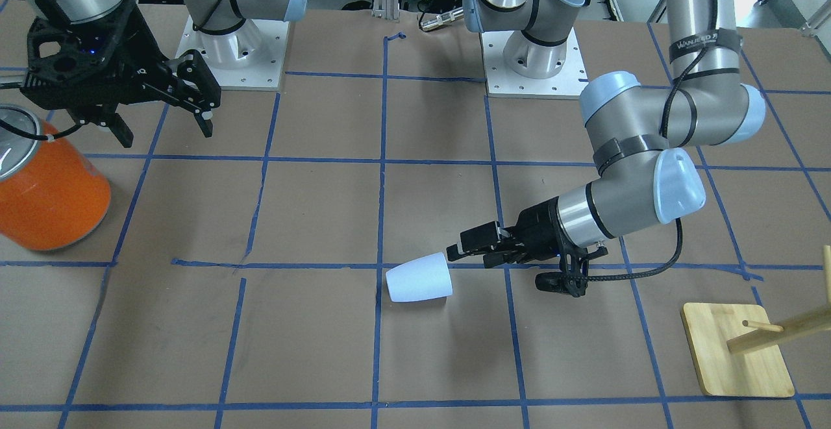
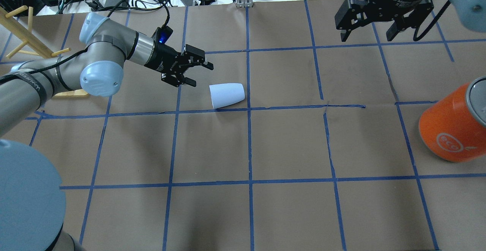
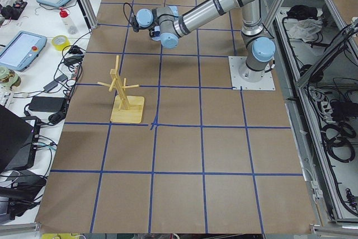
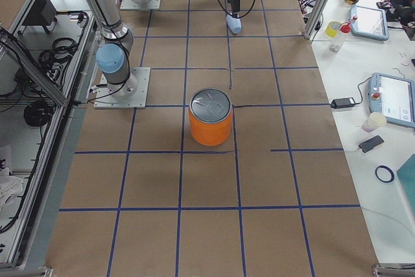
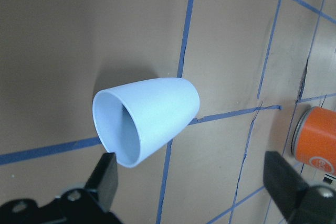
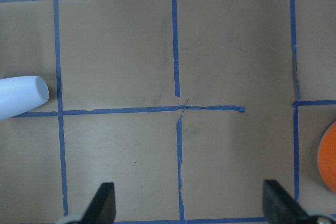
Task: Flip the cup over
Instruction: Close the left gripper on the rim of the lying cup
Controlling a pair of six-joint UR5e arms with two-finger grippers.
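Black two-finger left gripper (image 2: 201,75): jaws spread wide, nothing held, low over the table with the fingers slanting down toward it. Just beyond the fingertips, with a small gap and no contact, the small pale blue-white tapered plastic cup (image 2: 227,95) lies on its side on the brown-paper table (image 2: 288,144), beside a crossing of the blue tape grid. Key relation: the cup's long axis runs roughly along the gripper's approach line, wide open mouth toward the left gripper, closed narrow base pointing away toward the robot's right. The left wrist view adds what the overhead can't show: the bluish inside of the cup (image 5: 152,114), and the rim sitting off-centre, close to one of the fingers (image 5: 107,182) rather than midway. Likely needs a small sideways correction before closing, or a pinch on the rim wall. The overhead view, in turn, shows the fingertip-to-rim gap plainly. Farther off, the black right gripper (image 2: 367,34) hangs open and empty, well apart across the table; its wrist view catches only the cup's base end at the frame edge. Farthest: large orange cylindrical can (image 2: 452,125) with a silver top, standing clear of the action.
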